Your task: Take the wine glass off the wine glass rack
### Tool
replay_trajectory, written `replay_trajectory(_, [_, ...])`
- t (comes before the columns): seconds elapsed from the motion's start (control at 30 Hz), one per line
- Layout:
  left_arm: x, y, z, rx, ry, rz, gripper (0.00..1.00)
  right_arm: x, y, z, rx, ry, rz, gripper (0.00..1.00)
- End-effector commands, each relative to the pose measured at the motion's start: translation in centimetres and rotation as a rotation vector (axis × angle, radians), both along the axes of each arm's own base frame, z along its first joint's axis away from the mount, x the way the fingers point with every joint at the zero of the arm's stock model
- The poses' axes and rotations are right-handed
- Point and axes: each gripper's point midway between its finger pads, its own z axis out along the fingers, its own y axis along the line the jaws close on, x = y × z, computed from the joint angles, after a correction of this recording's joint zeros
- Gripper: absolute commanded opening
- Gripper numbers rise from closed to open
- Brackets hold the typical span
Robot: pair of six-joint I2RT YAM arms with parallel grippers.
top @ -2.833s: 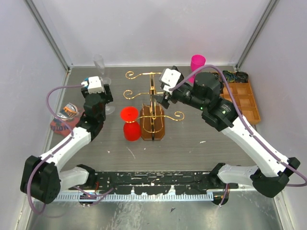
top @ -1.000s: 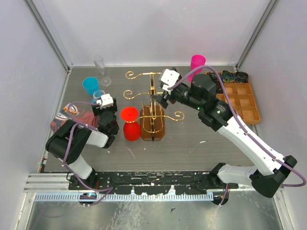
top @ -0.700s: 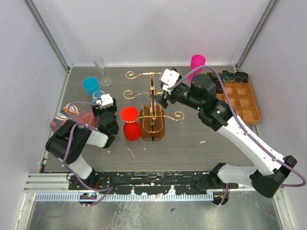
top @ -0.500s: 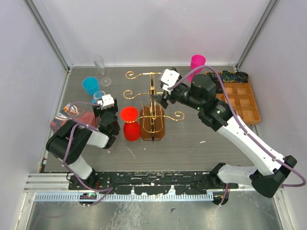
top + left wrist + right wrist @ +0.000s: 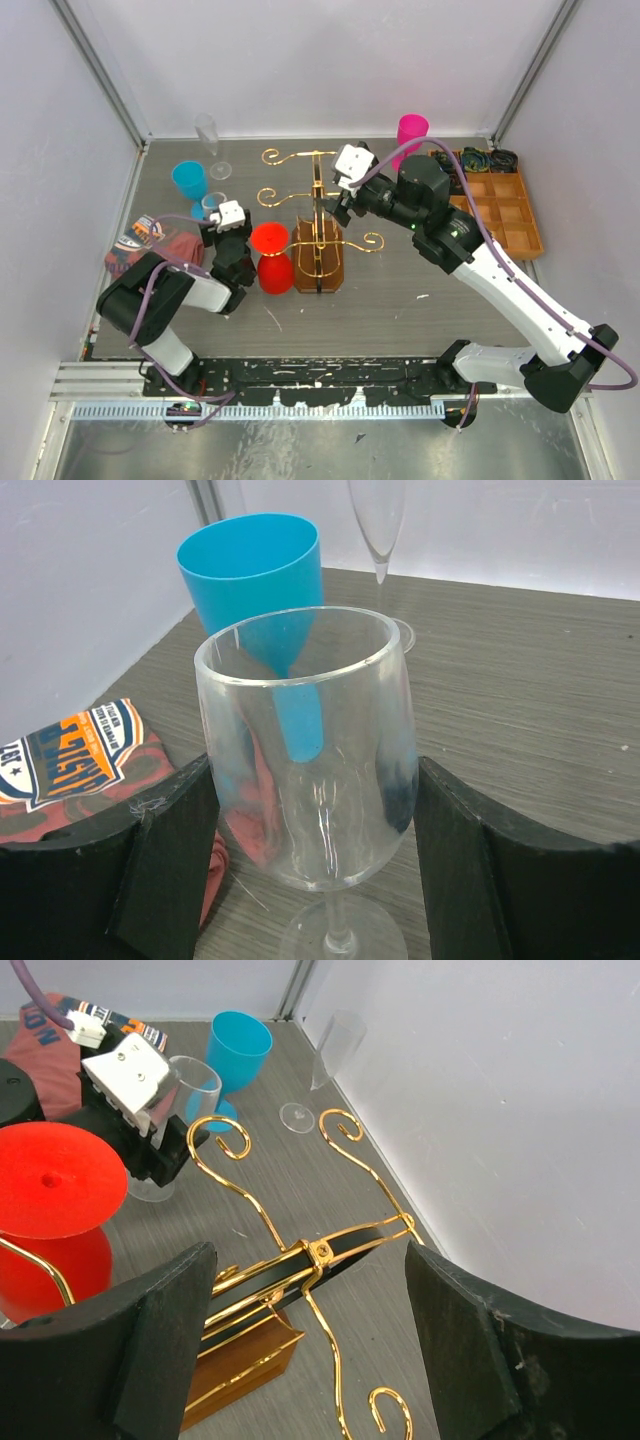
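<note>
The gold wire wine glass rack [image 5: 318,262] stands mid-table on its brown base. A red wine glass [image 5: 268,240] hangs upside down on its left arm, foot uppermost. Left of it a clear wine glass [image 5: 305,750] stands upright between the fingers of my left gripper [image 5: 312,825]. Both pads press on its bowl, and its foot is at the tabletop. My right gripper [image 5: 305,1275] hovers open over the rack's top bar [image 5: 320,1252], one finger on either side and neither touching it.
A blue cup [image 5: 189,180] and a clear flute [image 5: 207,135] stand behind the clear glass. Folded printed cloth [image 5: 150,240] lies at the left. A pink cup [image 5: 411,130] and an orange compartment tray [image 5: 505,205] are at the back right.
My left gripper has shifted a little to the right, toward the red glass, and the clear glass has moved with it. The right arm has stayed still.
</note>
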Motion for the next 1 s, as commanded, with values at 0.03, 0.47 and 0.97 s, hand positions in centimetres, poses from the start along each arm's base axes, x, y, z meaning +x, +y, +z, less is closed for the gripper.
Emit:
replay_trajectory(0.03, [-1.7,-0.2,2.4,-0.098,-0.102,0.027,0.64,-0.3,-0.3,2.2,0.063,-0.047,0.001,0.81])
replay_trajectory(0.47, [-1.7,-0.6,2.5,-0.064,-0.081,0.049,0.65,-0.5,-0.3,2.1,0.074,-0.04,0.007,0.81])
replay_trajectory(0.97, [0.8,2.2,2.2,-0.078,-0.098,0.12,0.69,0.0,0.3,1.6,0.068,-0.018,0.016,0.81])
